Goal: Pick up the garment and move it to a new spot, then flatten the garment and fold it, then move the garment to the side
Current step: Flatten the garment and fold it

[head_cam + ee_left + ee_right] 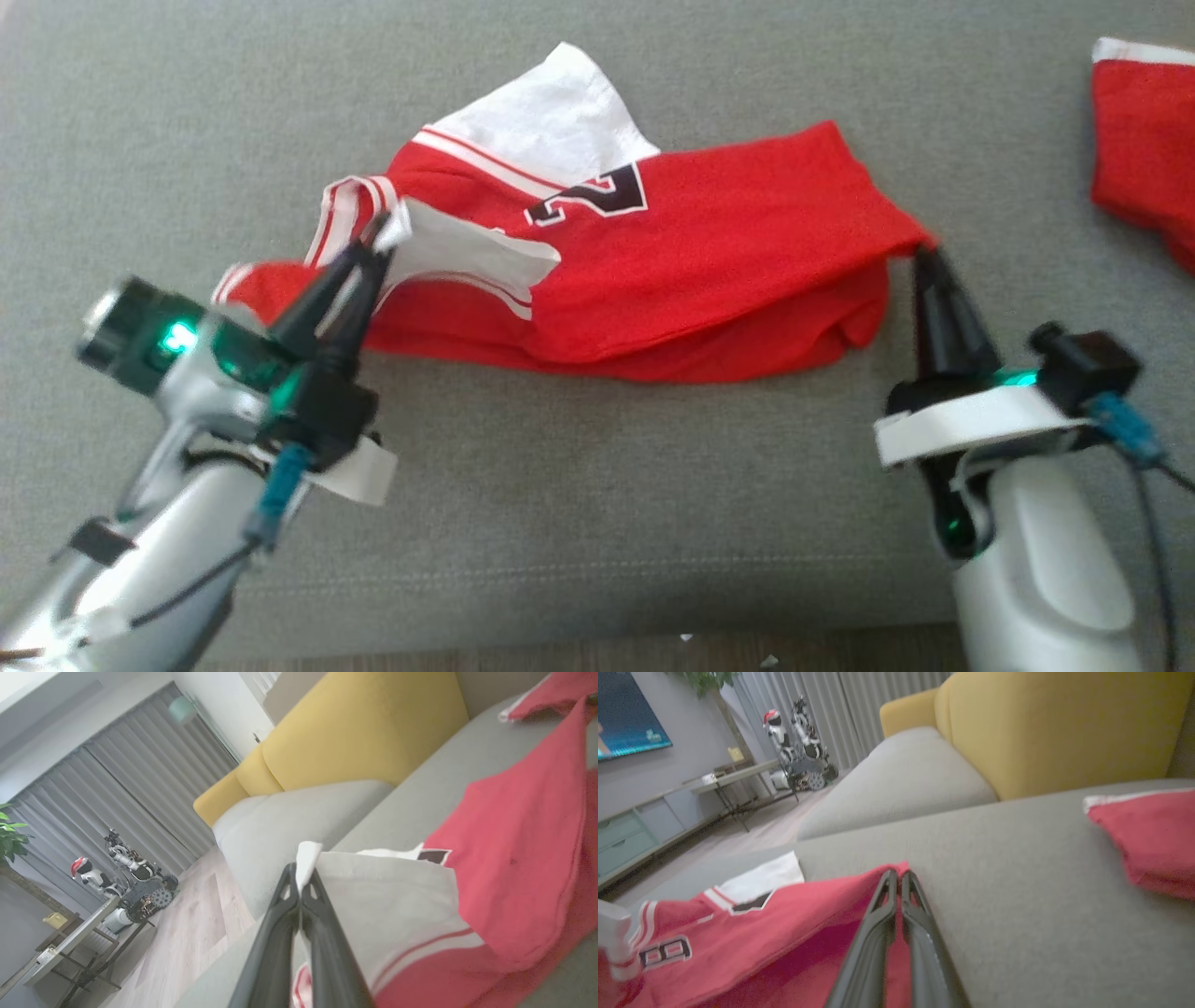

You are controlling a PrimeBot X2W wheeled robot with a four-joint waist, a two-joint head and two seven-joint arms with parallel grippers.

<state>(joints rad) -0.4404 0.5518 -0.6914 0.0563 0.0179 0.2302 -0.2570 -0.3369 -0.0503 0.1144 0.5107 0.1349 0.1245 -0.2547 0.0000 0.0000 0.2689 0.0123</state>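
You had the red and white jersey (672, 271), a soft knit shirt with white shoulder panels, striped trim and a black numeral outlined in white, stretched across the flat grey fabric sofa cushion (597, 523). It was crumpled rather than flat. The red body was doubled over itself along the near edge, and one white panel stuck out at the far side.

Your left gripper (378, 229) was clenched on the jersey's white edge, just beside the striped trim. In the left wrist view a tab of white cloth poked out between the two dark fingertips, which were pressed together. That end of the jersey looked lifted a little off the cushion.

Your right gripper (924, 252) was at the opposite end, its long dark fingers closed together on the red corner of the hem. In the right wrist view the red cloth ran up to a point right at the tips.

The two arms stood well apart at the near side of the cushion, with the jersey spanning between them.

A second red garment with a white edge (1144, 149) lay on the same cushion off to the right, apart from both the jersey and your right gripper. Behind the cushion stood a mustard-yellow upholstered backrest (364, 732), and grey pleated curtains (140, 774) hung further off.
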